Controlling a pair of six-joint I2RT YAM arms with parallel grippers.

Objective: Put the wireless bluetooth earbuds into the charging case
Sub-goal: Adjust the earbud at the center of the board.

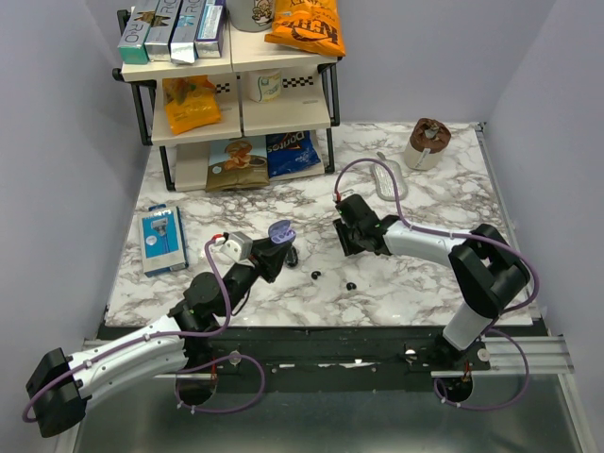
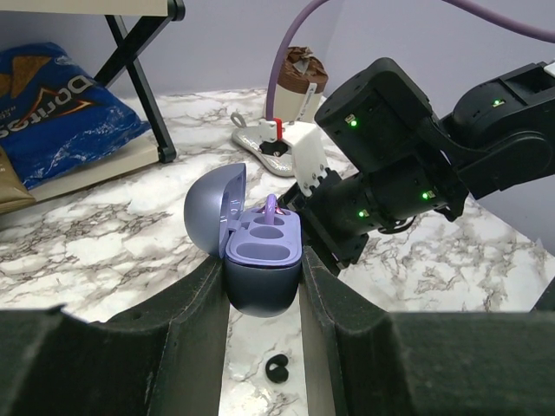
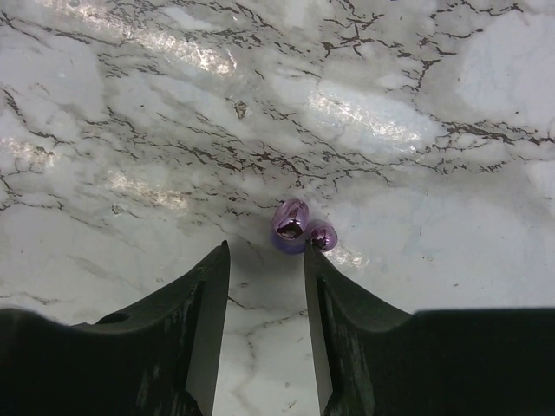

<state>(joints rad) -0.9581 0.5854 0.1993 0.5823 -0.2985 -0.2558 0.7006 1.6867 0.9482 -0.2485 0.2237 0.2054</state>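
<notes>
Now | left gripper clamps charging case | earbuds on table beside it | right gripper parted, empty

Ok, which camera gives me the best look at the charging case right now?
Left wrist. The charging case sits close up, clamped in the left claw, lid open, both sockets visible. Top external shows the charging case only as a small purple shape at that claw's tip. Right wrist doesn't show it at all.

Two earbuds — one charging case
</notes>
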